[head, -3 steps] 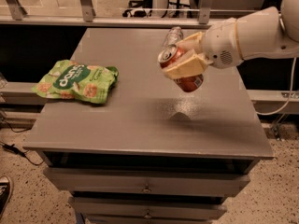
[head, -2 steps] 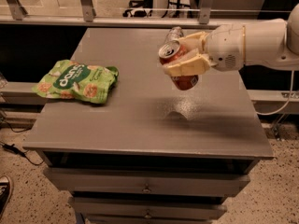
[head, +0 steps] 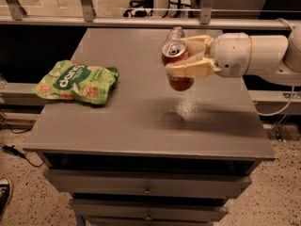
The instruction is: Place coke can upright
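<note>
The coke can [head: 176,62] is a red-orange can with a silver top and pull tab. It hangs in the air above the grey table [head: 141,112], a little right of the middle, close to upright and tilted slightly. My gripper [head: 184,56] reaches in from the right on a white arm and is shut on the coke can, one cream finger [head: 190,69] across its front, the other behind it. The can's shadow falls on the table just below.
A green snack bag [head: 77,81] lies on the table's left side. A clear plastic bottle [head: 176,32] shows just behind the can near the far edge. A metal rail runs behind the table. Drawers sit under the table's front edge.
The arm has carried the can a little up and towards the far edge, and the can now stands closer to upright. The snack bag has not moved.
</note>
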Robot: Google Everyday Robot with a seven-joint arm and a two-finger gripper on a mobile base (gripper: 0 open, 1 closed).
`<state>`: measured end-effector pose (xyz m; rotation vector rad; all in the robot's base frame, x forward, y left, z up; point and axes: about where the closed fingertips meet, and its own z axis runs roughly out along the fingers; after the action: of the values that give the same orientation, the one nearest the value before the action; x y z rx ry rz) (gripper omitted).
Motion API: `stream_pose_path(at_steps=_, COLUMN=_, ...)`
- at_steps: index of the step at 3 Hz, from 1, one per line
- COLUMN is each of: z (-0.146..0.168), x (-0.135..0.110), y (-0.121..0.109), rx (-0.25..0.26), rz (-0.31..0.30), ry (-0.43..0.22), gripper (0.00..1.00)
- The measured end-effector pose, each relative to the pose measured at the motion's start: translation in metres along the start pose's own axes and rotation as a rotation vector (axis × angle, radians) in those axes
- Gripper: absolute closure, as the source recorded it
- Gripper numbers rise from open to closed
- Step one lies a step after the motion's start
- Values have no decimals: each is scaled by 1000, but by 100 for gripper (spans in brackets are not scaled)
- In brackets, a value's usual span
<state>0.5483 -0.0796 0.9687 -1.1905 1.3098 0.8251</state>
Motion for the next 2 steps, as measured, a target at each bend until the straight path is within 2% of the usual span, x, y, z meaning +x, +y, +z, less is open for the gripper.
stream_pose_path(at_steps=1, z=-3, x=-2, y=-1, rx=-18, rz=8, ry=-78, gripper=100)
stream_pose_path(at_steps=2, z=-6, x=5, y=0, rx=-37, rz=18, ry=-100, gripper=100)
